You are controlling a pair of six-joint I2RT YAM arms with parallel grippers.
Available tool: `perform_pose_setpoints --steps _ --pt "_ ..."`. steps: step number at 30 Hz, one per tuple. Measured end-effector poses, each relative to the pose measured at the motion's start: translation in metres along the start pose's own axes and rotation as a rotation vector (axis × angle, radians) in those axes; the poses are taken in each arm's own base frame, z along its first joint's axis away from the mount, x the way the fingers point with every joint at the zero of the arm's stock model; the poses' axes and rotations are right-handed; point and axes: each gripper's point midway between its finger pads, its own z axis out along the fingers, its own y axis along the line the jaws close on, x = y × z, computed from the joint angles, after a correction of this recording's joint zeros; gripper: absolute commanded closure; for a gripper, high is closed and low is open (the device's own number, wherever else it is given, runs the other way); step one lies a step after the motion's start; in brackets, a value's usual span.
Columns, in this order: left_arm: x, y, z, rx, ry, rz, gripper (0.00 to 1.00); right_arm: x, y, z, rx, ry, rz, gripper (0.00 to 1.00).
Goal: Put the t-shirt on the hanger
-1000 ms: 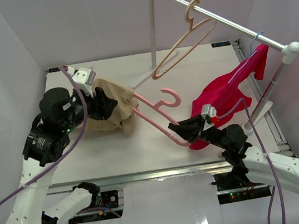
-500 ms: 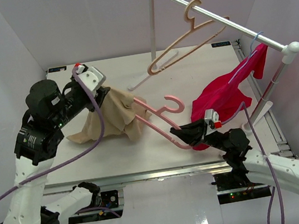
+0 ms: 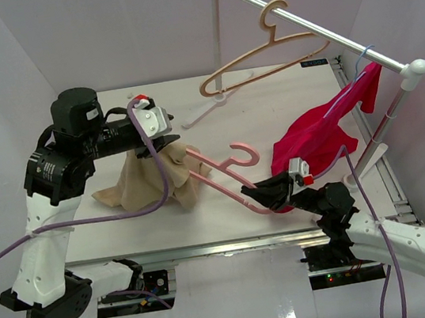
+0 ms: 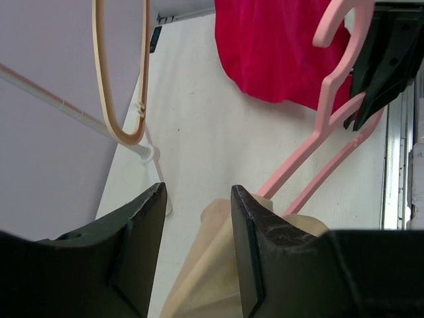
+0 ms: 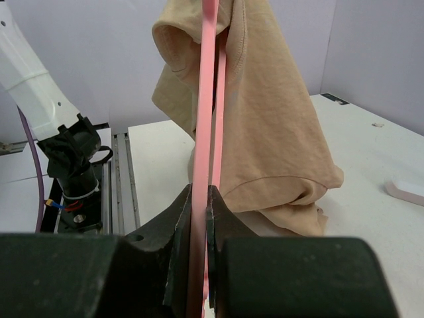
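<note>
The tan t-shirt (image 3: 156, 182) hangs in a peak over the left arm of the pink hanger (image 3: 227, 174), its lower part resting on the table. My left gripper (image 3: 163, 140) hovers just above that peak. In the left wrist view, the left gripper (image 4: 197, 192) is open, with the t-shirt (image 4: 205, 265) below it beside the right finger. My right gripper (image 3: 256, 193) is shut on the hanger's right arm. The right wrist view shows its jaws (image 5: 199, 189) pinching the hanger (image 5: 209, 99), with the t-shirt (image 5: 265, 119) draped over the far end.
A clothes rack rail (image 3: 313, 28) crosses the back right with a peach hanger (image 3: 255, 69) on it. A magenta garment (image 3: 314, 140) on a thin blue hanger (image 3: 361, 57) hangs just behind my right gripper. The rack's white foot (image 3: 205, 112) lies near the left gripper.
My left arm has swung right and up, and the t-shirt has gone from a bunch at the left to a peak over the hanger's arm. The left jaws narrowed slightly. The right gripper kept its hold.
</note>
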Motion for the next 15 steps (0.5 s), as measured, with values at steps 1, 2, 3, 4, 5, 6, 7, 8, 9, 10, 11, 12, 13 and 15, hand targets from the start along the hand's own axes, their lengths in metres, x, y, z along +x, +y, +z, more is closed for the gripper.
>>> perform_pose_setpoints --steps 1,2,3,4,5,6,7,8,9,10,11,12,13,15 --pt "-0.005 -0.002 -0.003 0.004 -0.011 0.010 0.46 0.001 0.000 0.000 0.000 0.004 0.000 0.92" --pt "-0.008 -0.003 -0.006 0.009 -0.020 0.019 0.46 0.003 0.000 0.000 -0.001 0.011 0.002 0.92" --pt "-0.010 -0.006 -0.008 0.014 -0.024 0.022 0.47 0.005 0.000 -0.001 0.000 0.019 0.003 0.92" --pt "-0.010 -0.009 -0.009 0.021 -0.023 0.023 0.47 0.007 0.000 -0.001 0.000 0.026 0.003 0.92" --pt "-0.009 -0.011 -0.010 0.028 -0.021 0.018 0.48 0.008 0.000 -0.001 0.000 0.031 0.003 0.92" --pt "-0.008 -0.014 -0.010 0.035 -0.018 0.011 0.48 0.009 0.000 -0.002 0.000 0.036 0.004 0.92" --pt "-0.004 -0.017 -0.009 0.044 -0.014 -0.002 0.47 0.010 -0.001 -0.002 0.000 0.041 0.003 0.92" --pt "0.003 -0.022 -0.008 0.057 0.002 -0.021 0.47 0.012 0.000 -0.002 -0.001 0.046 0.005 0.92" --pt "0.011 -0.027 -0.006 0.066 0.021 -0.040 0.45 0.013 0.000 -0.002 -0.003 0.052 0.006 0.92" --pt "0.019 -0.029 -0.004 0.069 0.044 -0.057 0.44 0.015 0.000 -0.003 -0.006 0.060 0.009 0.92" --pt "0.028 -0.030 -0.003 0.067 0.072 -0.070 0.43 0.017 0.001 -0.003 -0.008 0.069 0.013 0.92" --pt "0.036 -0.031 -0.001 0.064 0.100 -0.083 0.42 0.019 0.001 -0.003 -0.010 0.078 0.017 0.92" --pt "0.045 -0.031 0.000 0.061 0.128 -0.093 0.42 0.021 0.001 -0.003 -0.011 0.086 0.020 0.92" --pt "0.056 -0.029 0.002 0.043 0.180 -0.095 0.42 0.025 0.001 -0.003 -0.012 0.103 0.026 0.92"
